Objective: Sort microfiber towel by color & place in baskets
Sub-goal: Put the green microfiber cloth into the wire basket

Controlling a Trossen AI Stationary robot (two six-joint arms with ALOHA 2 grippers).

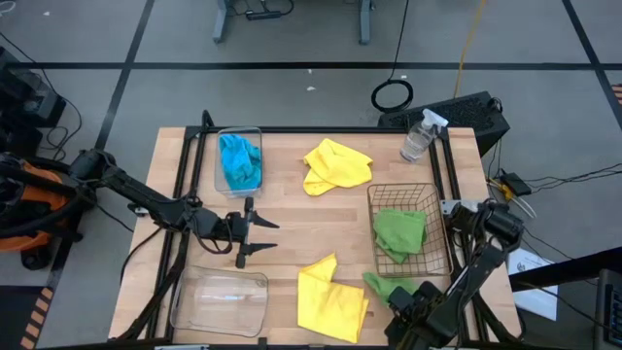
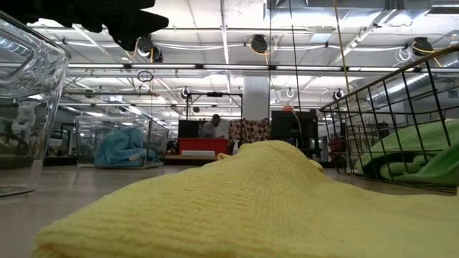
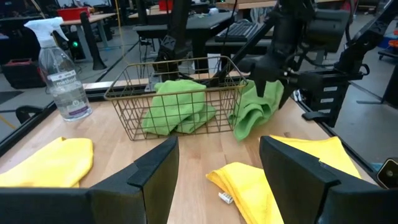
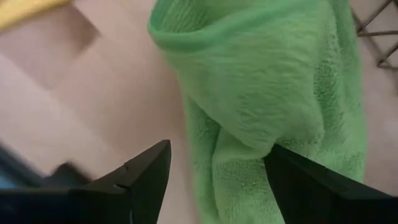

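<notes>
In the high view the right hand (image 1: pixel 403 297) covers most of the green towel (image 1: pixel 381 284) it sits over, so only 1 corner shows. The right wrist view is blurred, and the same towel (image 4: pixel 273 93) runs off the edges. In the low view the clear tub (image 2: pixel 29 107) is cut by the side, and the person (image 2: pixel 212 127) far back is too small to make out.

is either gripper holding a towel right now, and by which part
The right gripper is still part open around a green towel beside the wire basket and doesn't hold it yet. The left gripper is open and holds nothing.
</notes>
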